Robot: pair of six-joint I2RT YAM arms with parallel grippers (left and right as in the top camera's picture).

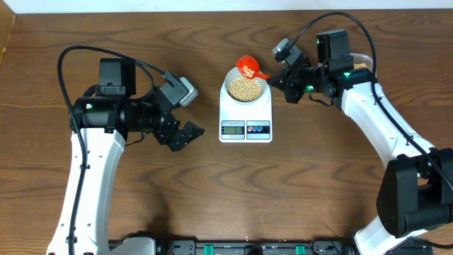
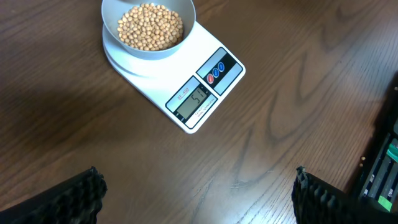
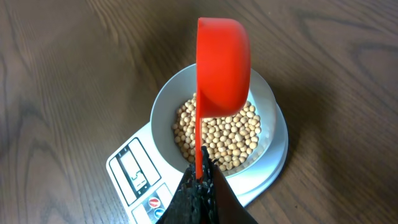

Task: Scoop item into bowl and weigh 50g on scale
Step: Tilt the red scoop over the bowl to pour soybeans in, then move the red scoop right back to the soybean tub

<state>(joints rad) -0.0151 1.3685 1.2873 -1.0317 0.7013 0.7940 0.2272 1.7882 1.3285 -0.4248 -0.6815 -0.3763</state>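
Right gripper [image 3: 202,182] pinched tight on red scoop [image 3: 222,68] handle, held above beans [image 3: 231,134] heaped in bowl [image 3: 163,107] atop scale [image 2: 149,82]; display [image 2: 193,103] possibly reading 51; left gripper [image 2: 199,199] spread wide over table [image 2: 292,118] nearby

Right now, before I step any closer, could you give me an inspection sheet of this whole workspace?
Surface: brown wood-grain table.
Job's things: white bowl of beans sits on the scale; red scoop held over the bowl, some beans in it; clear tub partly hidden behind the right arm.
Clutter: nothing seen.
End effectors: left end effector open, empty, beside the scale; right end effector shut on the scoop handle.
Cables: black cables loop above both arms.
Surroundings: black hardware along the table's near edge.
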